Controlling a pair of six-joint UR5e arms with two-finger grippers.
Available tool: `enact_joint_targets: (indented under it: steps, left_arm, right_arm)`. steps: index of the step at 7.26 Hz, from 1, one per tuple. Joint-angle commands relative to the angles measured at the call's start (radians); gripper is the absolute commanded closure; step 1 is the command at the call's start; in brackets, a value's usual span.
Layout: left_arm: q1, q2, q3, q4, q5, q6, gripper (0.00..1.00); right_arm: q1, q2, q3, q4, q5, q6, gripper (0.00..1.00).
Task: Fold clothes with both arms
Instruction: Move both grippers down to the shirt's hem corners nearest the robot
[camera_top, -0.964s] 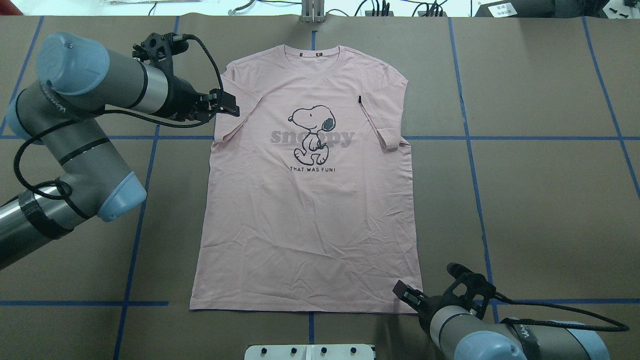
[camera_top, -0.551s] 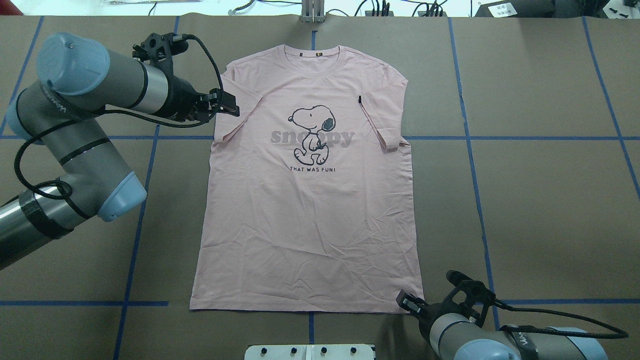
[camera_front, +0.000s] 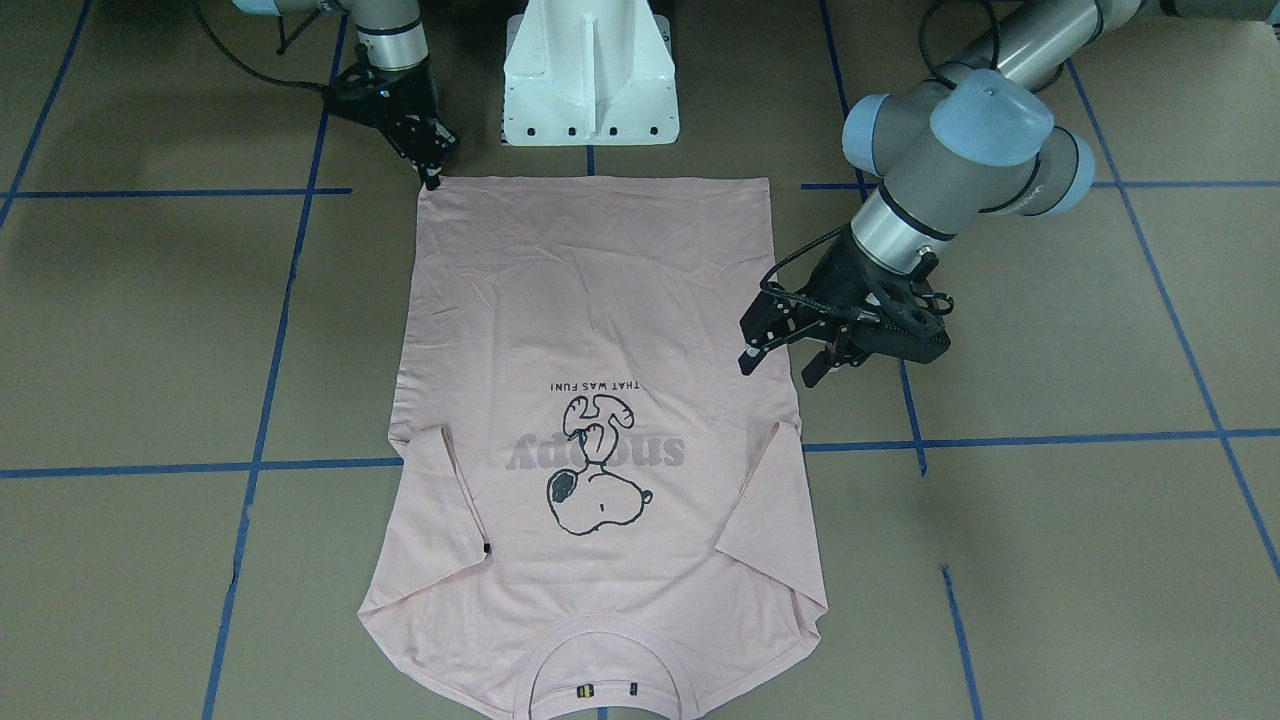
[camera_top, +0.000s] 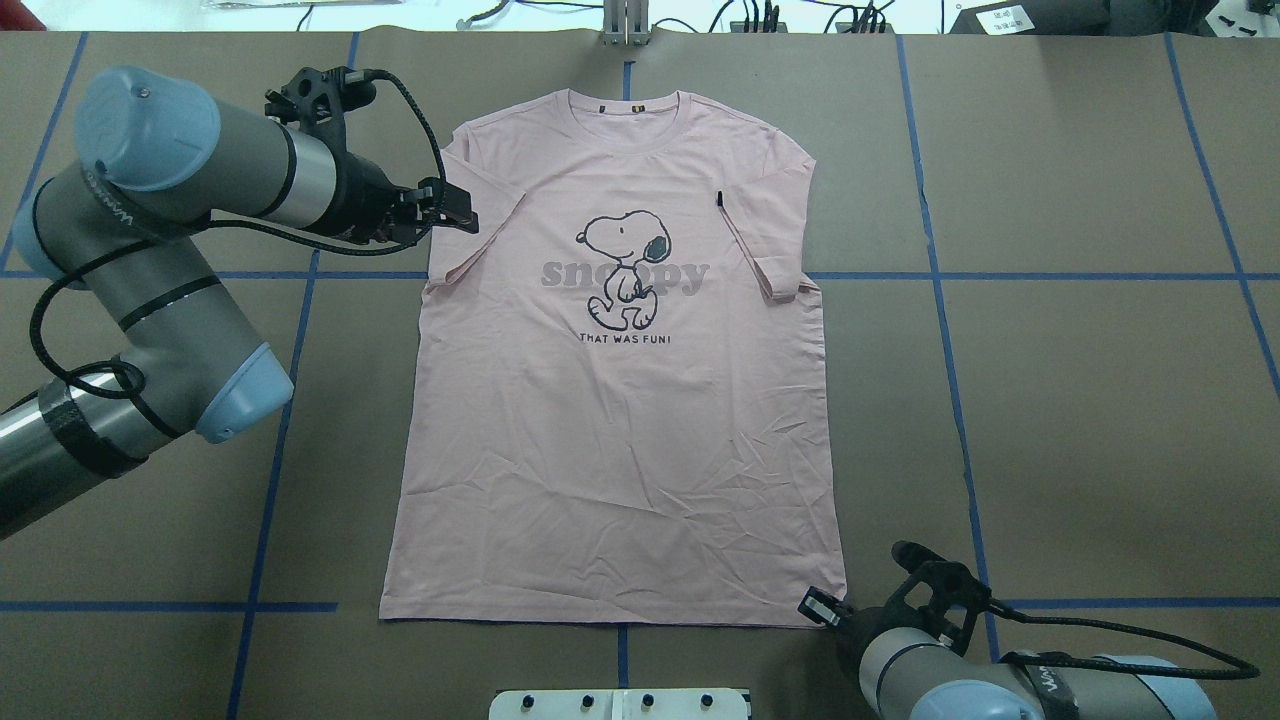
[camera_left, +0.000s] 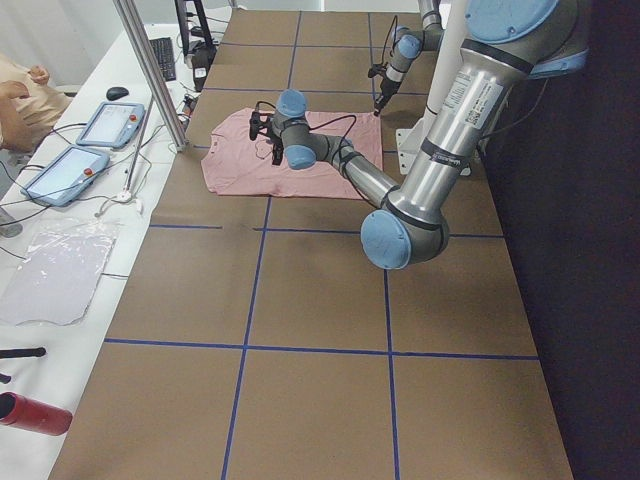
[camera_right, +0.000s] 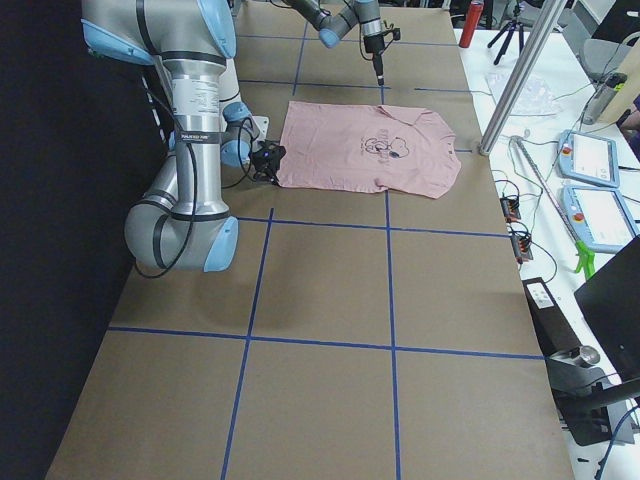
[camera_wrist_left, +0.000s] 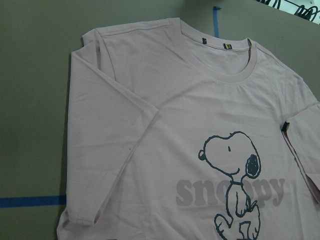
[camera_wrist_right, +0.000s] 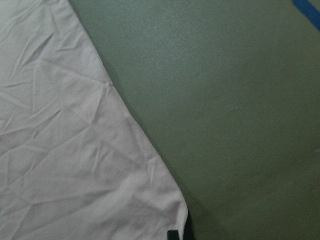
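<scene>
The pale pink T-shirt (camera_top: 620, 400) lies flat on the brown table, dog print up, collar at the far side, both sleeves folded inward. It also shows in the front view (camera_front: 595, 420). My left gripper (camera_top: 455, 208) is open and empty, hovering beside the shirt's left sleeve (camera_wrist_left: 105, 125); its spread fingers show in the front view (camera_front: 778, 362). My right gripper (camera_top: 815, 606) is down at the shirt's near right hem corner (camera_wrist_right: 170, 210). It points down at that corner in the front view (camera_front: 432, 178). Its jaws are nearly shut there.
The white pedestal base (camera_front: 590, 80) stands just in front of the hem. Blue tape lines (camera_top: 1050, 276) cross the table. A metal post (camera_top: 625, 25) stands at the far edge. Tablets (camera_left: 110, 122) and a red bottle (camera_left: 30, 412) lie on the side bench.
My right gripper has nearly closed its jaws at the near right hem corner. The left arm and the shirt have hardly moved.
</scene>
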Motion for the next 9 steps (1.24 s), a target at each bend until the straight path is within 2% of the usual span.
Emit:
enact_joint_targets:
  steps: [1,2,3,4,5,7,9]
  left_arm:
    - [0.009,0.0,0.0,0.009,0.003,-0.039,0.16]
    - [0.066,0.003,-0.05,0.118,0.018,-0.12,0.16]
    - [0.152,0.024,-0.211,0.309,0.088,-0.174,0.16]
    - [0.274,0.172,-0.359,0.388,0.186,-0.246,0.16]
    - [0.379,0.313,-0.439,0.362,0.257,-0.324,0.16]
    - [0.53,0.394,-0.437,0.306,0.355,-0.484,0.15]
    - [0.597,0.414,-0.429,0.306,0.359,-0.556,0.17]
  right_arm:
    - [0.0,-0.003,0.026,-0.002,0.0,-0.004,1.0]
    - [-0.001,-0.003,0.076,-0.038,0.001,-0.007,1.0]
    - [0.002,-0.003,0.104,-0.054,0.003,-0.01,1.0]
    - [0.003,-0.004,0.113,-0.054,0.004,-0.011,1.0]
    - [0.003,-0.006,0.115,-0.055,0.006,-0.013,1.0]
    - [0.002,-0.006,0.115,-0.055,0.006,-0.013,1.0]
    - [0.002,-0.006,0.112,-0.055,0.006,-0.013,1.0]
